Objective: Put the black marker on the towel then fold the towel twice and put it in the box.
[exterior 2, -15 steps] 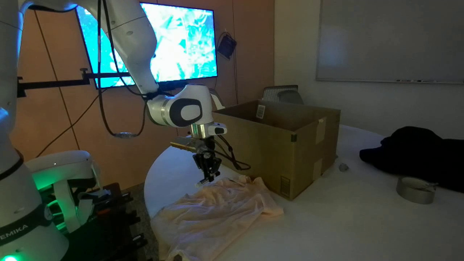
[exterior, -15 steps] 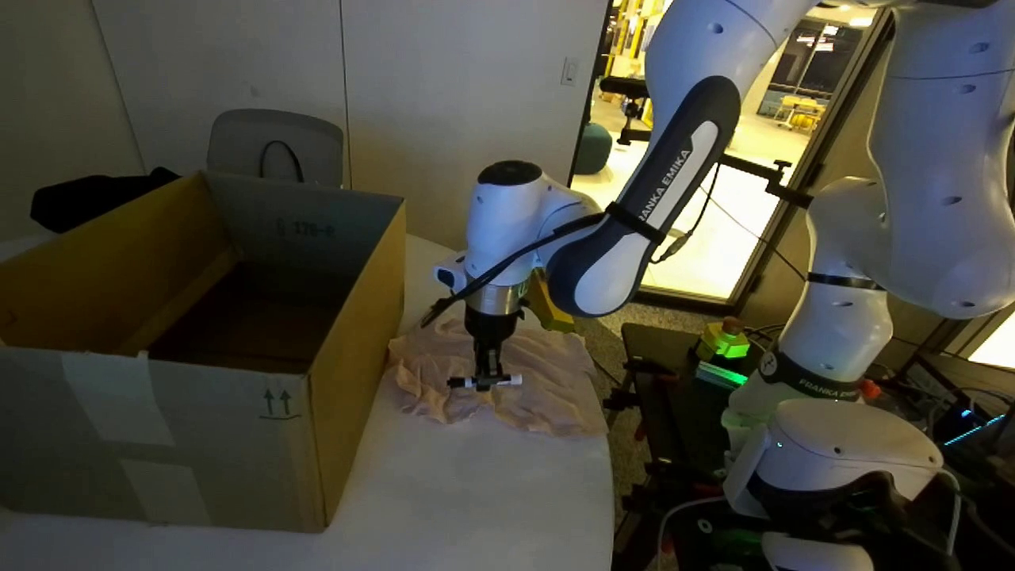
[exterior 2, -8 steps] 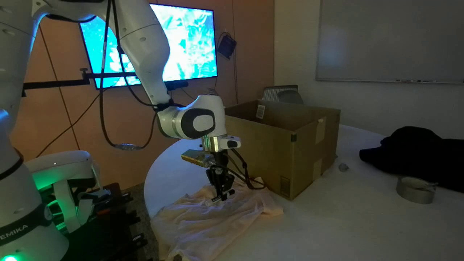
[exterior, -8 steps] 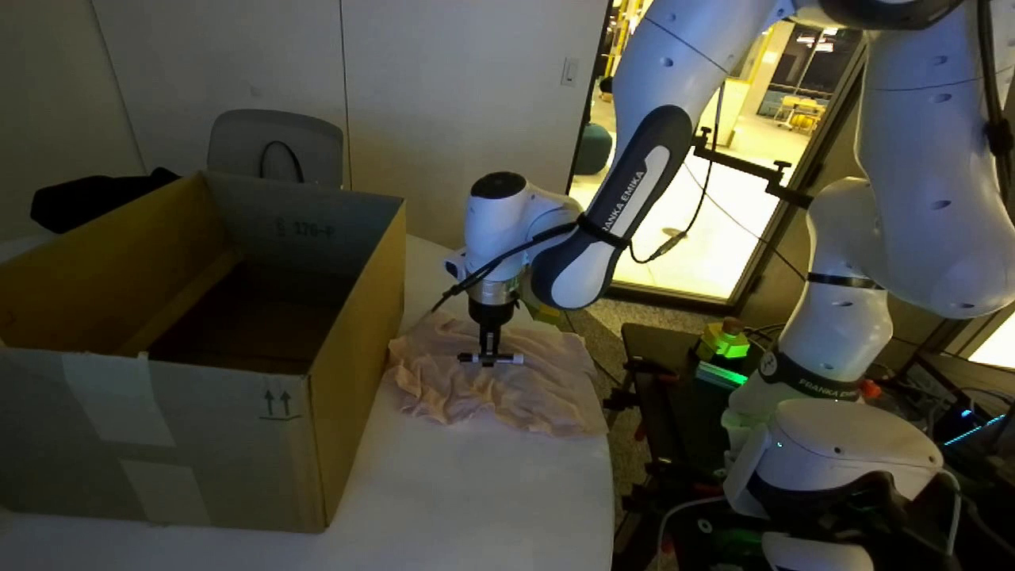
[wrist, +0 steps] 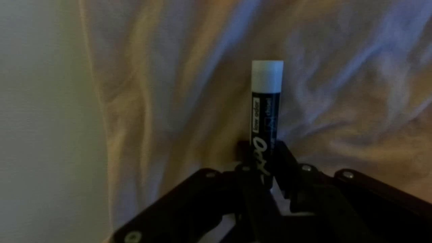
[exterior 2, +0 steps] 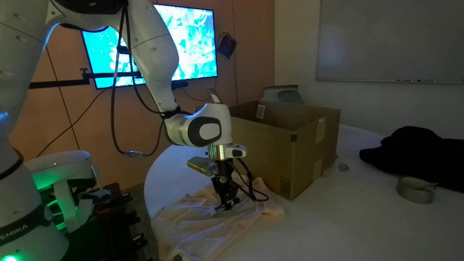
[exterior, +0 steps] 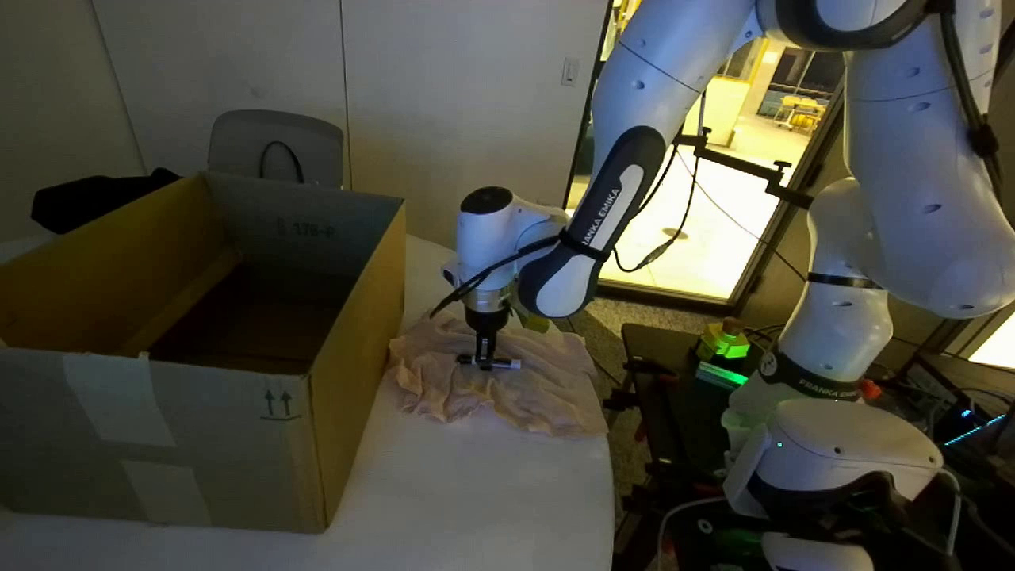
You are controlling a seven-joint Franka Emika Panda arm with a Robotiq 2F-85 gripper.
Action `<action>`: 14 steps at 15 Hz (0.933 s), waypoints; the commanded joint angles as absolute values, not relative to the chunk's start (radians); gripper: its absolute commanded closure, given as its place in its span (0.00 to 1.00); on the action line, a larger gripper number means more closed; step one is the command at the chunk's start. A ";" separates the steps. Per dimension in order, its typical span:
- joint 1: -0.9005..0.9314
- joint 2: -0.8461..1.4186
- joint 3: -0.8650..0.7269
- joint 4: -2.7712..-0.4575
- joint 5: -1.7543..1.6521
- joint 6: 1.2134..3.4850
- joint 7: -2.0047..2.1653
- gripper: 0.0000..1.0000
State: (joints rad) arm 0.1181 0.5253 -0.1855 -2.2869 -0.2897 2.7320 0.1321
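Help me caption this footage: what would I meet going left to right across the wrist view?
Smooth white tabletop → wrinkled, pale-peach cloth towel → slim, cylindrical black marker with a white end → the towel again, out to the right edge.

Gripper (exterior 2: 227, 205) has come down since 1.0 s ago, black marker (wrist: 266, 104) with it. In an exterior view, its tips went from the far border of the towel (exterior 2: 203, 232) to well inside the towel's outline; can't confirm contact. Marker tilt shifted slightly in an exterior view: pale end was a touch above the dark end, now a touch below. Arm (exterior: 610, 206) sits lower as well, cable loop (exterior 2: 136, 154) hanging lower too.
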 commanded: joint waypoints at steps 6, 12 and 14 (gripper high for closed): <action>0.073 0.463 -0.185 -2.327 -0.275 2.745 0.121 0.18; 0.039 0.324 -0.148 -2.453 -0.269 2.759 0.062 0.00; 0.016 0.279 -0.113 -2.509 -0.251 2.763 0.010 0.00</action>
